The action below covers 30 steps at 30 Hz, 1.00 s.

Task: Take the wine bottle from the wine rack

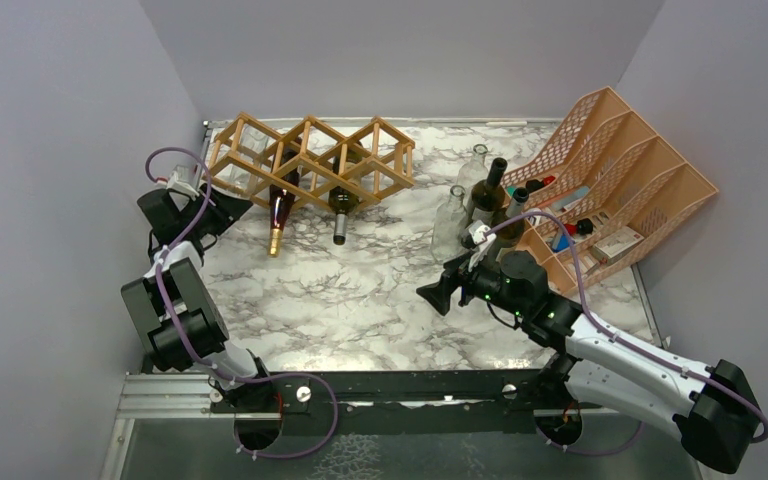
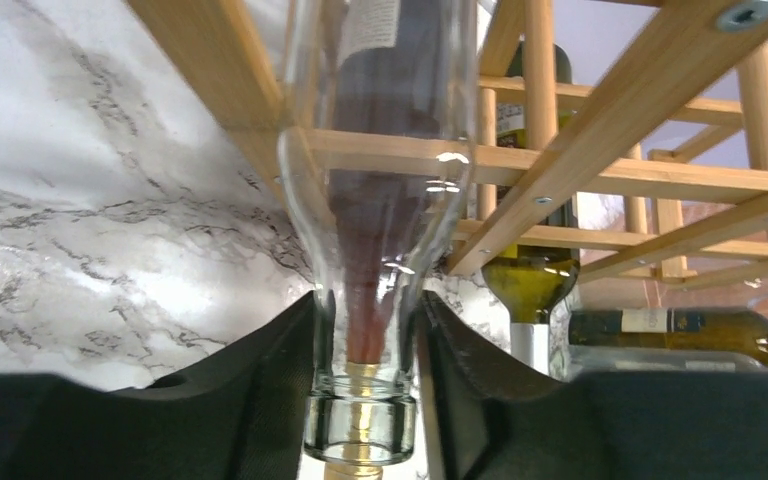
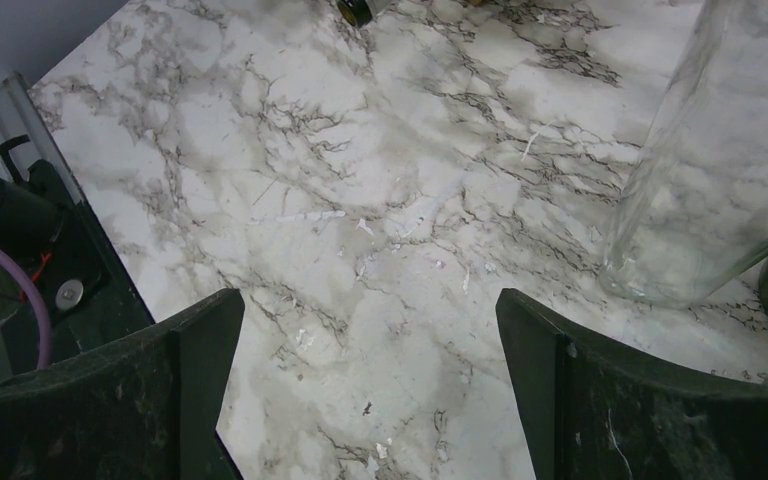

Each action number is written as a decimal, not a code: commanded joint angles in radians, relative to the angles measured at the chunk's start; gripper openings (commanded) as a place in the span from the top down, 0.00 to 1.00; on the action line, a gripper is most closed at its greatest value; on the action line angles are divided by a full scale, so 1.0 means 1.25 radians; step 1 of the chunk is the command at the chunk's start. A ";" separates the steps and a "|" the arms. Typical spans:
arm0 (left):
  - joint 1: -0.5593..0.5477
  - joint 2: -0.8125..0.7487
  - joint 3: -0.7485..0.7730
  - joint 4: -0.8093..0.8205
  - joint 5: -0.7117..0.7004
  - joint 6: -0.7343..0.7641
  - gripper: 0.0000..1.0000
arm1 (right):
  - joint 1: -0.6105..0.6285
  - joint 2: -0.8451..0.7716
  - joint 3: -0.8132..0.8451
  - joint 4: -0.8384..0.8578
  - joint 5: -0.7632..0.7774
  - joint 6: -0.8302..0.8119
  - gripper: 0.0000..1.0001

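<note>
The light wooden wine rack stands at the back left of the marble table. A clear glass bottle lies in its left cell, neck toward me. My left gripper is shut on that neck just above its lip; in the top view the left gripper sits at the rack's lower left corner. A red-wine bottle and a green bottle hang from the middle cells, necks toward the front. My right gripper is open and empty above the bare table; it also shows in the top view.
A peach mesh file organizer stands at the back right. Several upright bottles cluster in front of it, and one clear one is close to my right fingers. The left wall runs close to the left arm.
</note>
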 commanded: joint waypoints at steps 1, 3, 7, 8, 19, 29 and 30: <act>0.011 0.010 0.029 0.024 0.007 0.000 0.63 | 0.002 -0.007 0.013 -0.004 -0.005 -0.006 0.00; 0.011 0.006 0.018 0.028 0.013 -0.007 0.69 | 0.001 -0.003 0.013 -0.004 -0.007 -0.006 0.00; 0.010 -0.007 -0.009 0.033 0.021 -0.028 0.79 | 0.002 -0.004 0.011 0.000 -0.005 -0.002 0.00; 0.009 -0.010 -0.014 0.032 0.021 -0.038 0.80 | 0.001 -0.005 0.010 0.001 -0.004 -0.002 0.00; -0.018 -0.102 -0.121 0.029 -0.014 -0.115 1.00 | 0.002 0.015 0.008 0.015 -0.008 0.001 0.00; -0.025 -0.324 -0.133 -0.202 -0.133 -0.100 1.00 | 0.002 0.026 0.014 0.016 -0.018 -0.004 0.00; -0.025 -0.351 -0.139 -0.212 -0.143 -0.111 1.00 | 0.002 0.031 0.014 0.017 -0.022 -0.005 0.00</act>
